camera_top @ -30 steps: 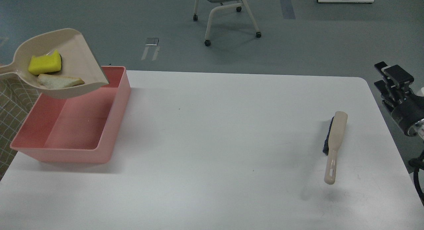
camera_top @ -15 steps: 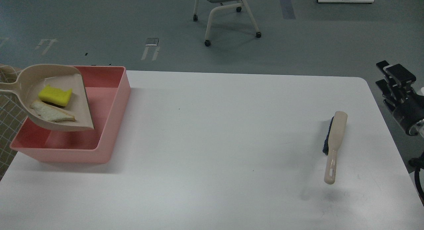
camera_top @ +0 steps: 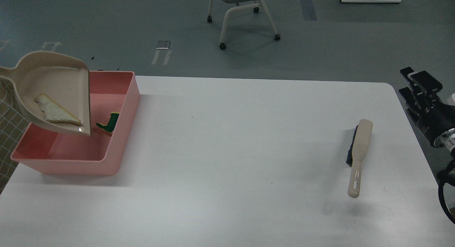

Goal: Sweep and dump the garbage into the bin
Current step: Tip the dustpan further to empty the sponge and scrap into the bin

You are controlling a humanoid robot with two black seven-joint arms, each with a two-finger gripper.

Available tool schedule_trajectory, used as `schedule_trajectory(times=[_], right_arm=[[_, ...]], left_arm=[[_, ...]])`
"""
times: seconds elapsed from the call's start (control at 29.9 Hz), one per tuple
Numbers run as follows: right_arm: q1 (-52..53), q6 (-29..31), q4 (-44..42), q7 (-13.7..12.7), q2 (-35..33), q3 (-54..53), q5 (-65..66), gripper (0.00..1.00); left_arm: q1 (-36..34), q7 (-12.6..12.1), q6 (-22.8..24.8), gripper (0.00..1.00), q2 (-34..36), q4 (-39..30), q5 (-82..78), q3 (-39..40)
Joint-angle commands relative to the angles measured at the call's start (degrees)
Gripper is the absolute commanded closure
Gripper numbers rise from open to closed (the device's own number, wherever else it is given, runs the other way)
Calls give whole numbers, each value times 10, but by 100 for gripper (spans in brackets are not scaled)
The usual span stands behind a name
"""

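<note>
Even overhead light, soft shadows, slightly grainy focus.

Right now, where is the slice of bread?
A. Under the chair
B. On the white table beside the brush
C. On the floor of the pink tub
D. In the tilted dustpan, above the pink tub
D: the bread slice lies in the tilted dustpan, held over the pink tub; only the sponge is in the tub.

A beige brush with black bristles lies on the white surface toward its right side, handle pointing to the near edge. A beige dustpan hangs tilted at far left — its handle runs off the view's edge. Beyond, on the grey floor, stands a wheeled chair.
</note>
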State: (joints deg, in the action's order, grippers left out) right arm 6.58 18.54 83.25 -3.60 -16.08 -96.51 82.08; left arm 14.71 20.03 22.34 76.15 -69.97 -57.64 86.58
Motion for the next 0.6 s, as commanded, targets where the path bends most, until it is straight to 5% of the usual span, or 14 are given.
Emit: schedule_trajectory(times=[0.0, 0.33, 0.57], right_arm=[[-2, 0, 1, 0, 3, 0, -1, 31], [-2, 0, 5, 1, 13, -2, -2, 31], [7, 0, 3, 1, 15, -3, -2, 31]], left_arm=[[2, -1, 0, 100, 7, -3, -40, -4], [-11, 4, 11, 100, 60, -3, -42, -4], [-164, -3, 57, 100, 46, -3, 4, -9]])
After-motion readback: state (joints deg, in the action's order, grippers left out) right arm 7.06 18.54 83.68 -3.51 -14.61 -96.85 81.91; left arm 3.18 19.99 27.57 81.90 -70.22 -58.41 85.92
